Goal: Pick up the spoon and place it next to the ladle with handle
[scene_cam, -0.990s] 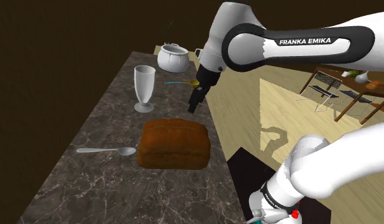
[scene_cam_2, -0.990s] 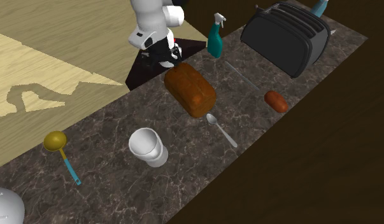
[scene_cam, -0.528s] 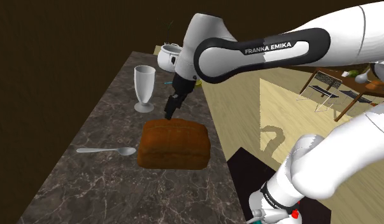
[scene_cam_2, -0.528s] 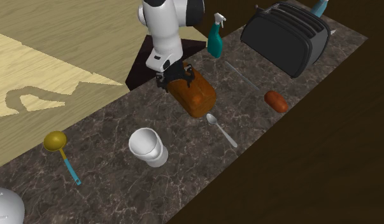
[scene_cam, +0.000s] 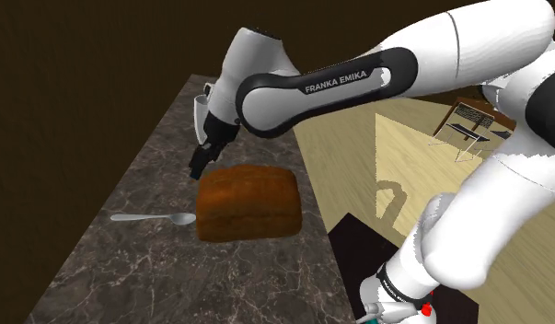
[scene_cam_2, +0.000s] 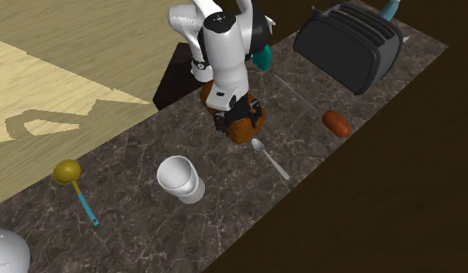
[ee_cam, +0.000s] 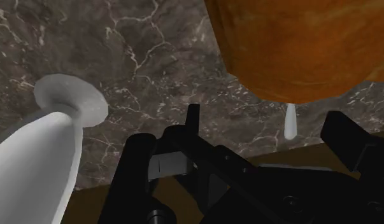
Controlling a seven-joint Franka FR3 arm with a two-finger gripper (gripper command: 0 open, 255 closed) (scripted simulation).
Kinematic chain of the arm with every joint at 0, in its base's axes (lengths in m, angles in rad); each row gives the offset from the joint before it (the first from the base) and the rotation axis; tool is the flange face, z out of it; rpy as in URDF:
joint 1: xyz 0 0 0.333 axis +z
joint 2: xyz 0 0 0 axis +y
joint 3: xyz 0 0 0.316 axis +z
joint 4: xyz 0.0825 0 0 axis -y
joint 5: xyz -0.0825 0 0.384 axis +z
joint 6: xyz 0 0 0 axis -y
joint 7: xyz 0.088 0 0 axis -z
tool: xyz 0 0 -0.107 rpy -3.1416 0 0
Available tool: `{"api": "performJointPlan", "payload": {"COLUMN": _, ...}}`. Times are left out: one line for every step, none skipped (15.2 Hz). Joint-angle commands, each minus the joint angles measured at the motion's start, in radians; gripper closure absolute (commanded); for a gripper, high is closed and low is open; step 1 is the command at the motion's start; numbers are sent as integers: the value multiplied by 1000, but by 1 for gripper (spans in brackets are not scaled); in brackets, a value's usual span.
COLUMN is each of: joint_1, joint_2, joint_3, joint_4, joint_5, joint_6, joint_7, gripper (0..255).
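In the second exterior view's centre, the loaf (scene_cam_2: 246, 132) crowds the spoon (scene_cam_2: 269, 158) at its bowl end. The counter (scene_cam_2: 317, 167) right of the spoon holds a sausage. The cup (scene_cam_2: 180, 178) stands between spoon and ladle (scene_cam_2: 74, 182), and open marble surrounds the ladle at lower left.

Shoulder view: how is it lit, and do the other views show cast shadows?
Shoulder view: the marble counter is dim against dark walls; a bright patch of wood floor carries the arm's shadow. Second exterior view: that shadow falls on the lit floor too. Wrist view: soft, even light on the bread loaf and goblet, no glare.
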Motion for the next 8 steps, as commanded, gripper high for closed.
{"api": "performJointPlan", "payload": {"joint_1": 14, "joint_2": 96, "joint_3": 18, "joint_4": 46, "joint_5": -23, "joint_6": -53, "joint_7": 14, "gripper": 0}}
{"api": "performJointPlan", "payload": {"joint_1": 22, "joint_2": 130, "joint_3": 24, "joint_4": 72, "joint_5": -34, "joint_6": -42, "joint_7": 21, "gripper": 0}}
{"api": "performJointPlan", "payload": {"joint_1": 30, "joint_2": 164, "joint_3": 30, "joint_4": 98, "joint_5": -45, "joint_6": -32, "joint_7": 28, "gripper": 0}}
{"api": "performJointPlan", "payload": {"joint_1": 40, "joint_2": 198, "joint_3": 34, "joint_4": 126, "joint_5": -56, "joint_6": -23, "joint_7": 35, "gripper": 0}}
{"api": "performJointPlan", "payload": {"joint_1": 49, "joint_2": 231, "joint_3": 39, "joint_4": 155, "joint_5": -69, "joint_6": -15, "joint_7": 42, "gripper": 0}}
{"api": "performJointPlan", "payload": {"joint_1": 60, "joint_2": 265, "joint_3": 42, "joint_4": 185, "joint_5": -81, "joint_6": -8, "joint_7": 48, "gripper": 0}}
{"api": "performJointPlan", "payload": {"joint_1": 71, "joint_2": 299, "joint_3": 45, "joint_4": 215, "joint_5": -94, "joint_6": -2, "joint_7": 55, "gripper": 0}}
{"api": "performJointPlan", "payload": {"joint_1": 83, "joint_2": 333, "joint_3": 47, "joint_4": 247, "joint_5": -106, "joint_6": 2, "joint_7": 61, "gripper": 0}}
